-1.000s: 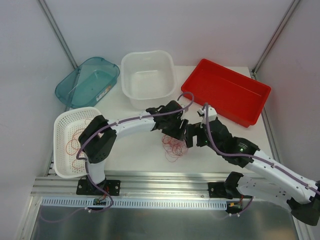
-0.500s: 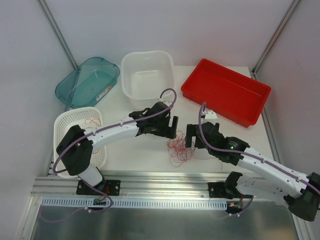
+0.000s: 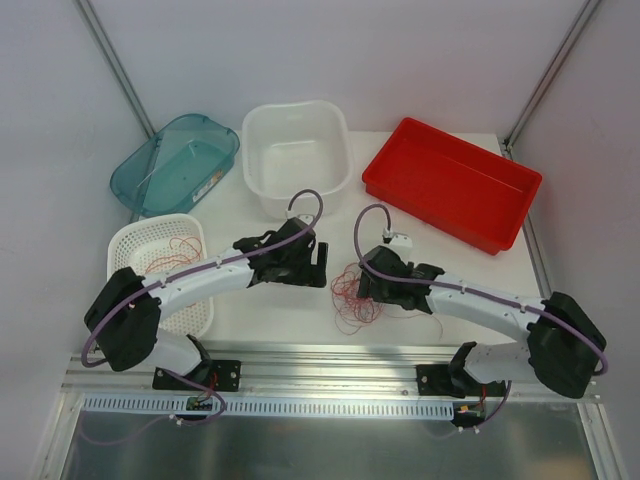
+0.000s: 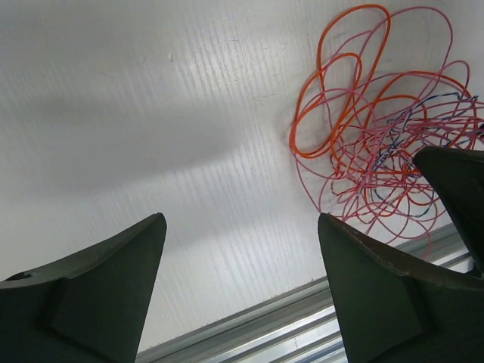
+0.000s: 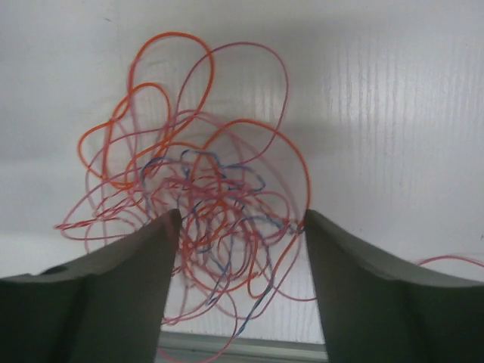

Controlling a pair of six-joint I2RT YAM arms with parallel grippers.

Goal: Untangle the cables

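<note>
Centrally, hair-thin red-orange cables (image 5: 204, 204) curl tangled on ridged white table (image 4: 151, 91); right gripper (image 5: 240, 219) straddles them wide, left gripper (image 4: 240, 223) gapes empty.

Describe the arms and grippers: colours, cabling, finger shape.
Both the left arm and right arm have white links with black joint housings. A thick purple cable runs along each, looping free near the wrist. The left gripper and right gripper are black, each with two broad dark fingers tapering to wedge tips.
</note>
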